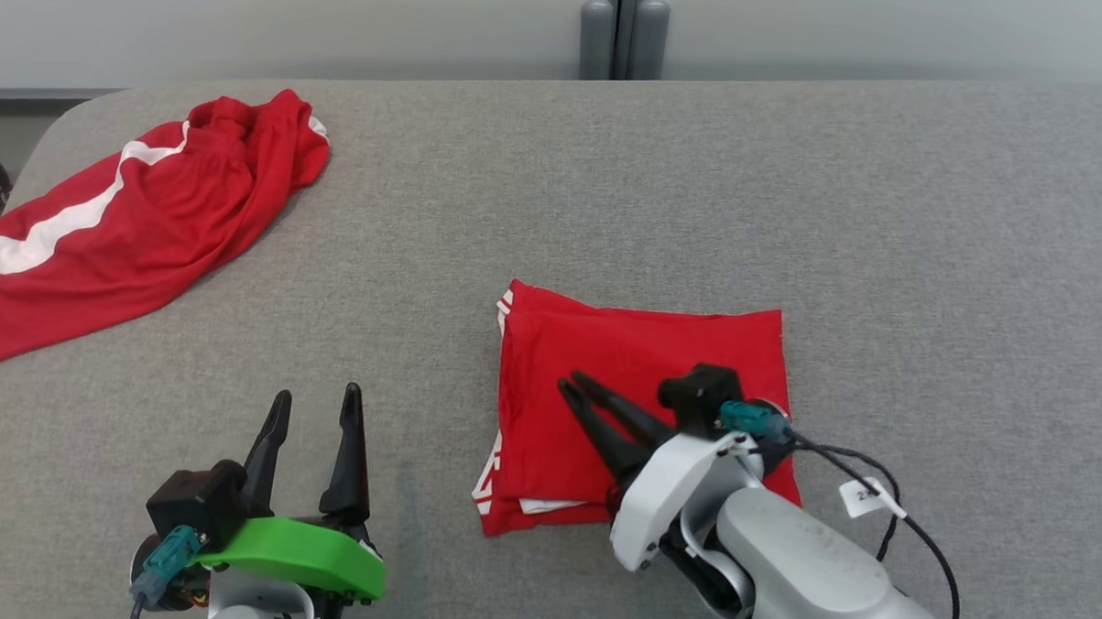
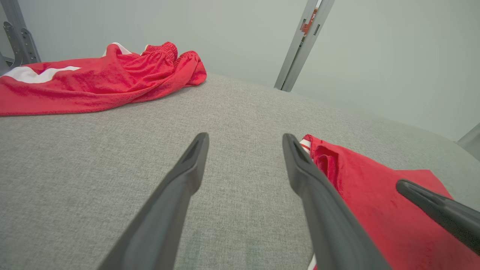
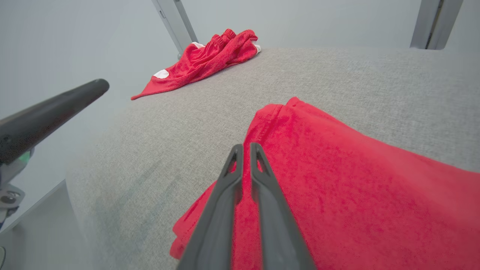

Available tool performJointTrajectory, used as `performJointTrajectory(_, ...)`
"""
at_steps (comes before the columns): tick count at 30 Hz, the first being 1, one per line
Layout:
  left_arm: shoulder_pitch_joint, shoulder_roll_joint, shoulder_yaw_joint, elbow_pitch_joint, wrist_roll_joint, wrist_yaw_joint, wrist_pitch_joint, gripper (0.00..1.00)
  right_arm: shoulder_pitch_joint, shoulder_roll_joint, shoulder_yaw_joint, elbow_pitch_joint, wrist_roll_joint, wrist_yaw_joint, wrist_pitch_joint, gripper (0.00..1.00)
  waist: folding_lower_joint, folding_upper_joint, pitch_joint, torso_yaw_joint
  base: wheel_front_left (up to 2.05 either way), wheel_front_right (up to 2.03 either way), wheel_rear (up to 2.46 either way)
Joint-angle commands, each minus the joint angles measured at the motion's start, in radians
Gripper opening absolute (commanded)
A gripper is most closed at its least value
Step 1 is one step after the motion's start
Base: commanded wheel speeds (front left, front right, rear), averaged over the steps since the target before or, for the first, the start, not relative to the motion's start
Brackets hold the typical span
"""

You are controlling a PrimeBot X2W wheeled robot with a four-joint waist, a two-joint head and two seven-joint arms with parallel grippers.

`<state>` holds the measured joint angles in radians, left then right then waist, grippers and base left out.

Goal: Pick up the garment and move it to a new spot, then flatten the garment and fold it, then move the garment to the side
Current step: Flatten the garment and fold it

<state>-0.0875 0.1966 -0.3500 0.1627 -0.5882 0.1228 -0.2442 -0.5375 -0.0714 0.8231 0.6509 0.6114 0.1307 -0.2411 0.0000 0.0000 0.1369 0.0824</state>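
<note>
One folded garment (image 1: 640,377) sits around 5 o'clock; right fingers (image 1: 602,423) closed over it, just starting to open. Left fingers (image 1: 350,449) open, idle at 7.

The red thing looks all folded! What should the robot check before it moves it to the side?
1. Folded garment stacked neatly: ok.
2. Right hand gripping it: not ok; shut, with no cloth between its fingers.
3. Right hand touching the cloth: cannot tell.
4. Left hand open: ok, beside the stack.
5. Bare table to the right: ok.
6. Other garment out of the way: ok, far left.
</note>
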Motion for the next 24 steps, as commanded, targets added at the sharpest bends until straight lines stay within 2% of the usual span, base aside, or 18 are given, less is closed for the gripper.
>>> performJointTrajectory(1,0.011,0.001,0.005,0.000,0.000,0.001,-0.006,1.00,0.016,-0.007,-0.042,-0.006,-0.014,0.000,-0.013,1.00,0.0000,0.0000,-0.024,-0.036,0.00,0.00,0.00)
performJointTrajectory(5,0.000,-0.008,0.010,0.008,0.013,0.005,-0.014,1.00,0.049,-0.014,-0.195,-0.038,-0.072,0.000,-0.025,1.00,0.0000,0.0000,-0.037,-0.074,0.00,0.00,0.00)
performJointTrajectory(10,0.004,-0.014,0.030,0.026,0.027,0.002,-0.019,1.00,0.161,-0.008,-0.436,-0.163,-0.184,0.000,-0.024,1.00,0.0000,0.0000,-0.049,-0.112,0.00,0.00,0.00)
performJointTrajectory(14,0.022,-0.024,0.060,0.032,0.048,0.001,-0.021,1.00,0.253,0.002,-0.578,-0.250,-0.265,0.000,-0.024,1.00,0.0000,0.0000,-0.053,-0.130,0.00,0.00,0.00)
performJointTrajectory(18,0.049,-0.038,0.101,0.016,0.083,-0.007,-0.021,1.00,0.328,0.010,-0.665,-0.316,-0.328,0.000,-0.024,1.00,0.0000,0.0000,-0.059,-0.138,0.00,0.00,0.00)
performJointTrajectory(24,0.106,-0.062,0.153,-0.011,0.131,-0.019,-0.021,1.00,0.397,0.017,-0.735,-0.382,-0.373,0.000,-0.024,1.00,0.0000,0.0000,-0.069,-0.139,0.00,0.00,0.00)
